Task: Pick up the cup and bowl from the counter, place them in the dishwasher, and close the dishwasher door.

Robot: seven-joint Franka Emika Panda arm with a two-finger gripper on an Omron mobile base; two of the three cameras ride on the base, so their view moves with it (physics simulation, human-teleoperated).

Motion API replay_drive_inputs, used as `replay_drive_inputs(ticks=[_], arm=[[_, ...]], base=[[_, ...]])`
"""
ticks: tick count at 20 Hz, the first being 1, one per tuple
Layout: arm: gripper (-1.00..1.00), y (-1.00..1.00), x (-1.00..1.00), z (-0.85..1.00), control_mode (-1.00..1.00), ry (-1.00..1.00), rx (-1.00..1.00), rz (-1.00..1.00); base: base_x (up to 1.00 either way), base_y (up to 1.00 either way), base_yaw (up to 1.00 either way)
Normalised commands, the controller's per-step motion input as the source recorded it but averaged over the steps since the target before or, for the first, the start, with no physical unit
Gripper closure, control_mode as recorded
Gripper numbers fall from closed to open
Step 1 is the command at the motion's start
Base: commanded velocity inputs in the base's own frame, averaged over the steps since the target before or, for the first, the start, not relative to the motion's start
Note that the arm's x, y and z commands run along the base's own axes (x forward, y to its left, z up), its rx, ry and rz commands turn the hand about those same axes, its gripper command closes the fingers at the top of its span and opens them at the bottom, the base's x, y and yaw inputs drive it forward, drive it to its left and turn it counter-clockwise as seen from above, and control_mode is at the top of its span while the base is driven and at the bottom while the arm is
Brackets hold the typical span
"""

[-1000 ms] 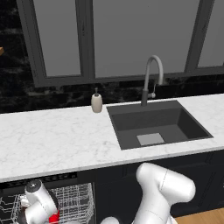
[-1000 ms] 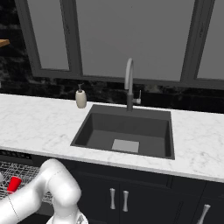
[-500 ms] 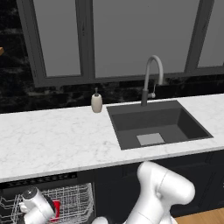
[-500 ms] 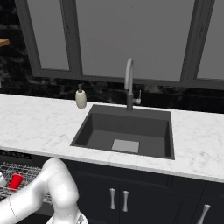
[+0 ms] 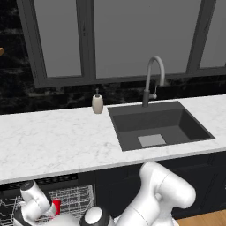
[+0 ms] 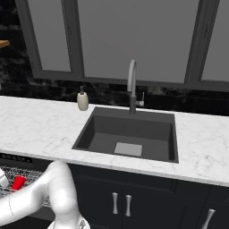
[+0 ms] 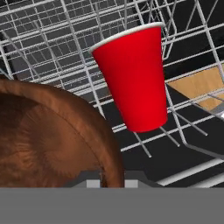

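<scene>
The red cup point(image 7: 133, 74) sits tilted in the dishwasher's white wire rack point(image 7: 52, 39); the brown bowl point(image 7: 48, 140) lies at its eight o'clock.

In your hand view the bowl point(image 7: 48, 140) runs off the left edge, and its rim is between the two visible fingertips. In the left base view the arm covers most of the cup point(image 5: 56, 206). The dishwasher point(image 6: 11, 172) is cut by the left edge.

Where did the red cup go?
The cup is in the dishwasher's white wire rack, right beside the brown bowl in the hand view, below the counter left of the sink.
</scene>
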Motion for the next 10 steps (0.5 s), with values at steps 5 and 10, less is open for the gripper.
replay_drive_inputs(ticks=[5,10], arm=[[1.00,0.00,-0.05,-0.08,-1.00,0.06,-0.02,0.00],[-1.00,0.00,-0.03,0.00,-1.00,0.00,0.00,0.00]], base=[[0.00,0.00,0.00],[0.00,0.00,0.00]])
